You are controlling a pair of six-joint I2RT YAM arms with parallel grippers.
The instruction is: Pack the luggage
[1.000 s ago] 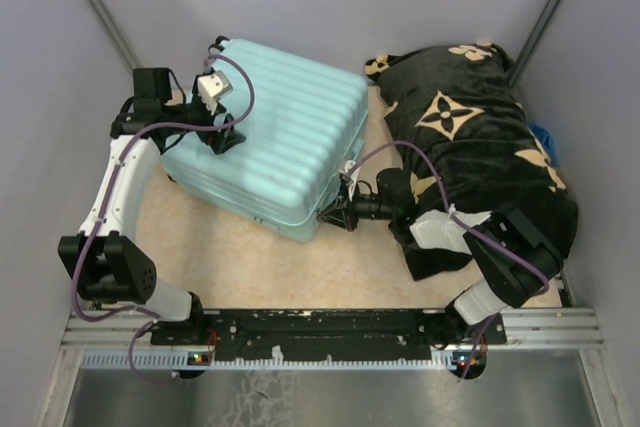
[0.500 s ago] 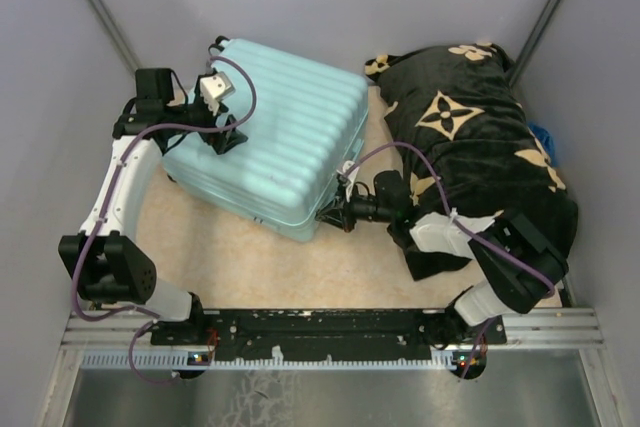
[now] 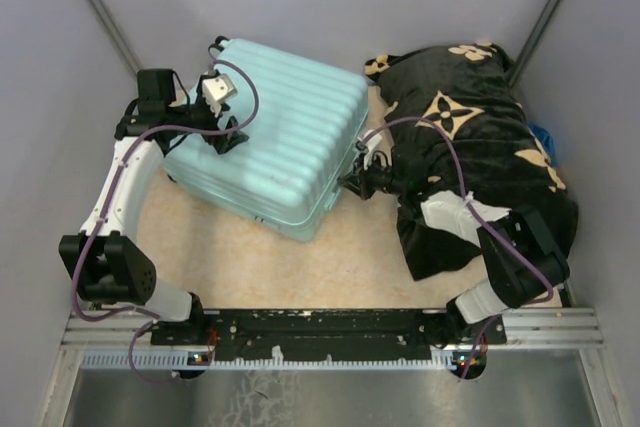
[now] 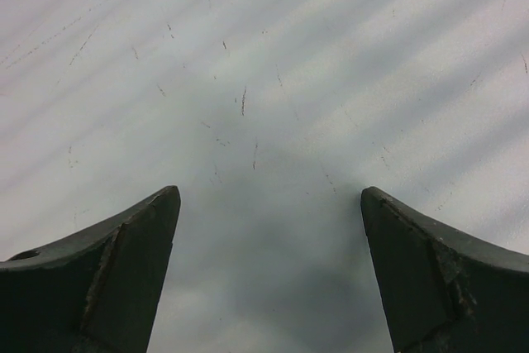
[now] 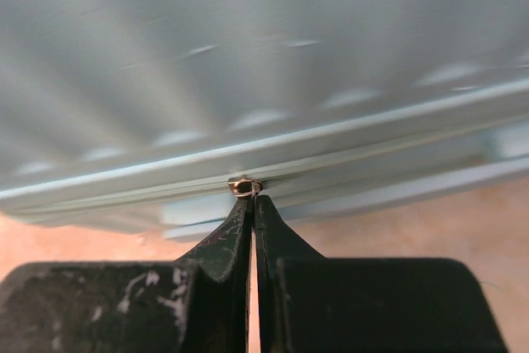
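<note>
Right gripper (image 5: 250,196): fingers pressed together with no gap between them, tips pinching a small metal zip pull (image 5: 245,187) that sits on the seam line running along the side of the luggage (image 5: 248,80). In the top view the same right gripper (image 3: 352,179) meets the near right edge of the case, its arm reaching in from the right across the lower part of the blanket. Left gripper (image 4: 269,196): fingers spread wide, nothing between them, the ribbed and lightly scratched shell of the luggage (image 4: 264,55) filling the wrist view behind the tips; whether the tips touch the shell cannot be told. From above, the left gripper (image 3: 228,137) sits over the left part of the upper shell, near the left edge. Luggage (image 3: 290,137): pale mint-blue hard-shell suitcase, ribbed, lying flat with a broad face up, both halves together, set at a slant on the far left-to-centre part of the worktop (image 3: 300,267), a small dark wheel (image 3: 218,44) showing at its far corner. Blanket (image 3: 480,137): black with tan flower motifs, bunched in a long heap on the right side of the worktop, just beside the right edge of the case. Blue item (image 3: 542,137): partly hidden behind the right side of the blanket, kind not discernible. Worktop: beige, speckled surface, walled by pale panels on three sides.
</note>
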